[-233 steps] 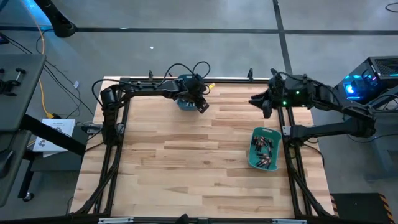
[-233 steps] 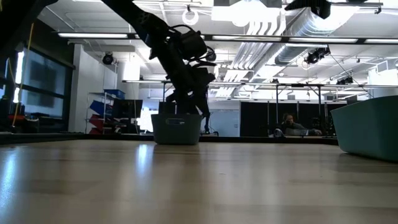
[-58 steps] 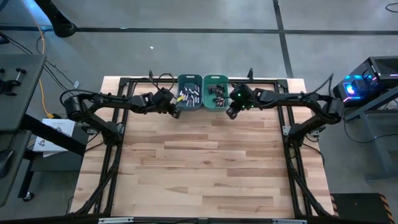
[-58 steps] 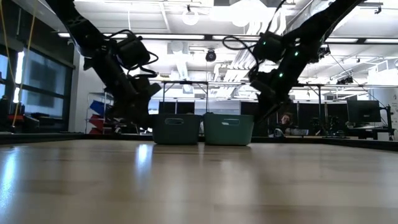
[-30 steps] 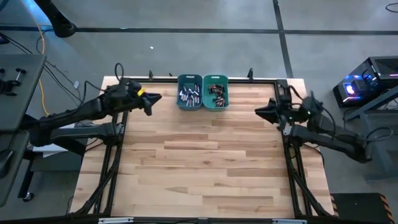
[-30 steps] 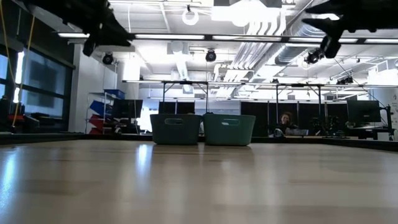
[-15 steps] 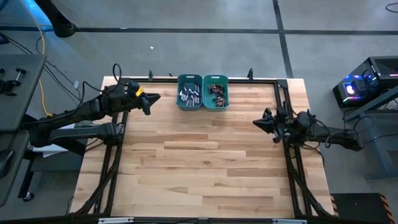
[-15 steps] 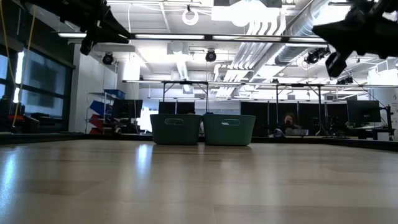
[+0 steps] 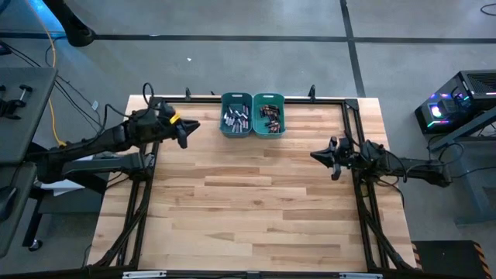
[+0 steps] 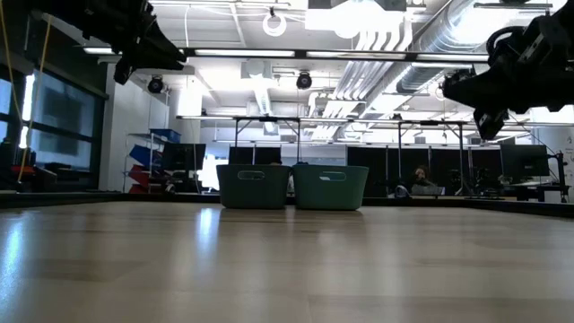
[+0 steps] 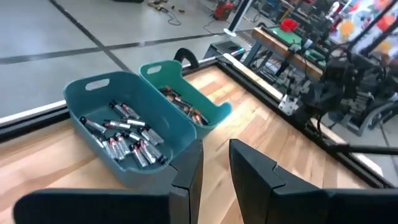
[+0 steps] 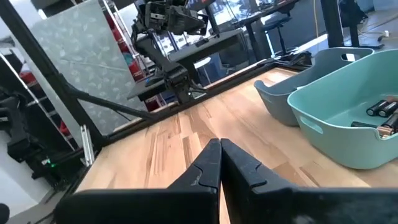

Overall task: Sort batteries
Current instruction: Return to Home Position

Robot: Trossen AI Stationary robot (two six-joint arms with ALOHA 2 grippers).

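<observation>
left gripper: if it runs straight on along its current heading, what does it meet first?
Likely the near corner of the teal bin holding silvery batteries; the left gripper points roughly there, depth unclear.

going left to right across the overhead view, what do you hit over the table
left gripper by the table's left edge → bluer teal bin holding silvery batteries → greener teal bin holding dark copper-ended batteries → right gripper by the right edge
</observation>
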